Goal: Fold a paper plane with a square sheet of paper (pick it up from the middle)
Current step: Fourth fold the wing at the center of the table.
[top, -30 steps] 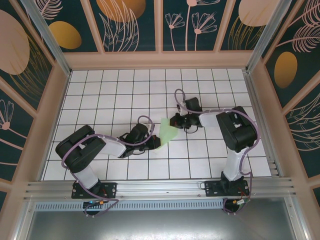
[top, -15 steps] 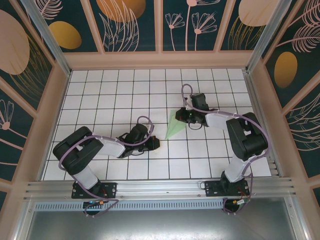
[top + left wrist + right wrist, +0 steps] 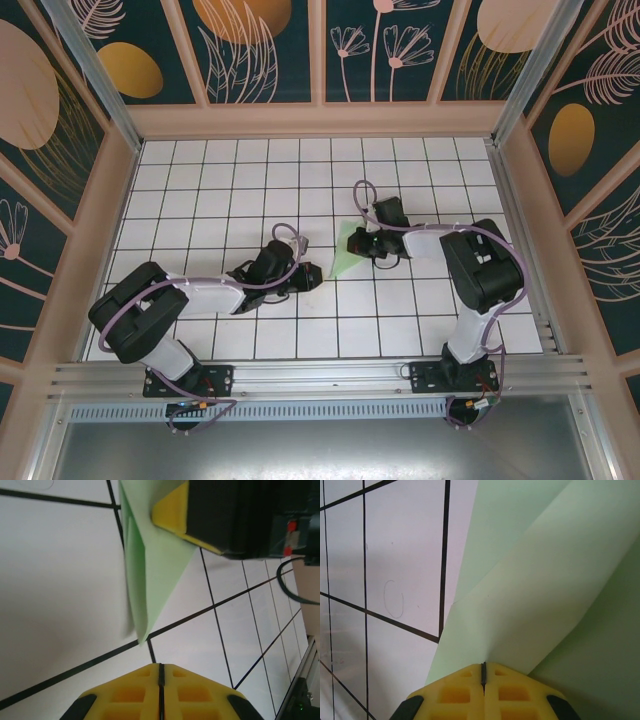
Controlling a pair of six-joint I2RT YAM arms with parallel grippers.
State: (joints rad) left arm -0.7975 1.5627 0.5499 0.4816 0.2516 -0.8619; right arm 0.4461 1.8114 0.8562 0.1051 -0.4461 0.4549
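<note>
The right gripper pinches the broad end of the folded green paper, just toward 3 o'clock from the middle of the tiled table. The paper's tip points to 7 o'clock. There the left gripper sits just clear of it, pads slightly apart, holding nothing.
</note>
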